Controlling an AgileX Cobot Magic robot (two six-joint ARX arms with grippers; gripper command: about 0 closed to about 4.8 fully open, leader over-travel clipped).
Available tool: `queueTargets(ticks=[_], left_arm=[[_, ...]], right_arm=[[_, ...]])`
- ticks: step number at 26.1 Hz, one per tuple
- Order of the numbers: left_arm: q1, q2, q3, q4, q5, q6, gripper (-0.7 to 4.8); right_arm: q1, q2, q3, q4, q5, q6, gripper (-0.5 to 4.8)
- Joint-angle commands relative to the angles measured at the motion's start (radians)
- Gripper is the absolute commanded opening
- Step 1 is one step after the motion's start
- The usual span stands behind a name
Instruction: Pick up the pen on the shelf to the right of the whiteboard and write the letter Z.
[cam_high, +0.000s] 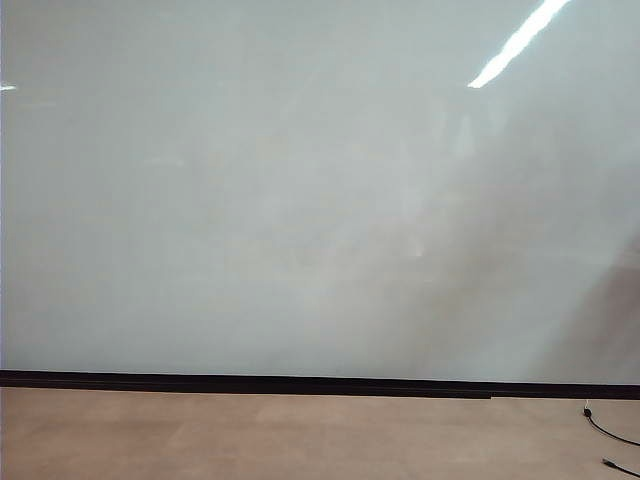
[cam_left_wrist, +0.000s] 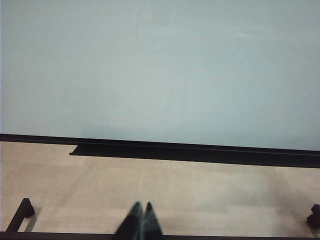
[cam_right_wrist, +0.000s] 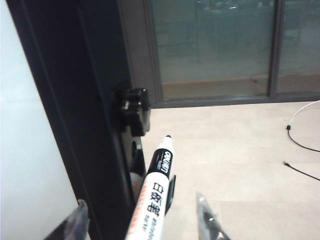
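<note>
The large glossy pale grey whiteboard is bare: no Z yet. Beside its black frame edge, the slim white marker pen stands between the right gripper's spread fingers, not yet clamped. Closing off-centre could knock it from its holder. The left gripper hangs over beige floor, fingers together.

Left gripper seen at lower centre of its wrist view, fingertips pressed together, right gripper seen at lower frame edge, fingers spread apart
</note>
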Motion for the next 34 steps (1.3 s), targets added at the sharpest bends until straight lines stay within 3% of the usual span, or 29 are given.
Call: queueTargets(ticks=[1, 16, 34], left_arm=[[0.0, 0.0, 0.002, 0.005, 0.0, 0.004, -0.04], [0.0, 0.0, 0.002, 0.005, 0.0, 0.004, -0.04], [0.0, 0.0, 0.002, 0.005, 0.0, 0.004, -0.05]], right_arm=[[0.006, 0.001, 0.003, 0.016, -0.005, -0.016, 2.68], [0.005, 0.002, 0.003, -0.001, 0.005, -0.058, 2.09], [0.005, 0.01, 0.003, 0.016, 0.016, -0.057, 2.04]])
